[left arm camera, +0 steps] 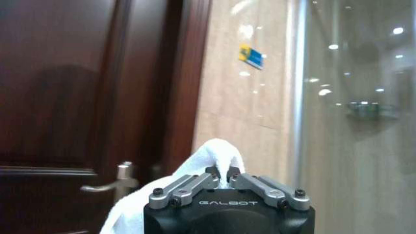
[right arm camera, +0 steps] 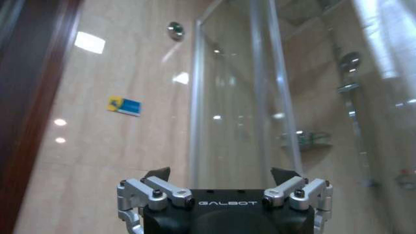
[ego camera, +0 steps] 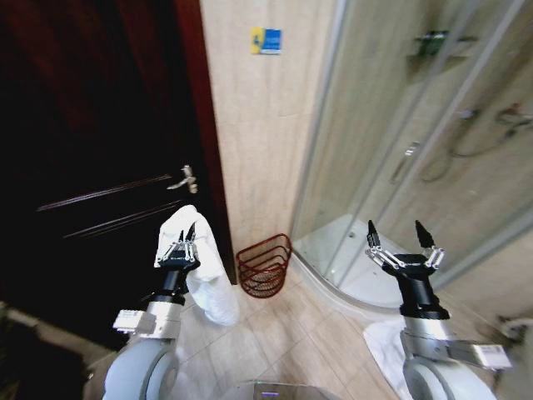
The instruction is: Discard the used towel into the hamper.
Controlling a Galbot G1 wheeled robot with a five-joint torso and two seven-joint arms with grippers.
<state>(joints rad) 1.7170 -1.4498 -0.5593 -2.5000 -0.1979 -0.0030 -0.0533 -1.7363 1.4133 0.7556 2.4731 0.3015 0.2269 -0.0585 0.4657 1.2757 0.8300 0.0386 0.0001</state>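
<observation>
The left claw (left arm camera: 227,179) sits at six o'clock, its jaws pinched together on a white towel (left arm camera: 195,183) that bulges above the fingertips and drapes down toward seven o'clock. At nine o'clock stands a dark wooden door (left arm camera: 78,97) with a metal lever handle (left arm camera: 114,180) near eight o'clock. A blue-and-yellow sticker (left arm camera: 252,56) marks the beige tiled wall (left arm camera: 247,107) at twelve o'clock; a glass shower panel (left arm camera: 357,122) fills three o'clock.

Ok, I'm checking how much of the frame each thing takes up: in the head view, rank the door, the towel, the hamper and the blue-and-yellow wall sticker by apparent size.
1. The door, largest by far.
2. The towel, hanging from the left gripper.
3. The hamper, somewhat smaller than the towel, though it stands farther from the camera, so that ranking is unsure.
4. The wall sticker, smallest.
</observation>
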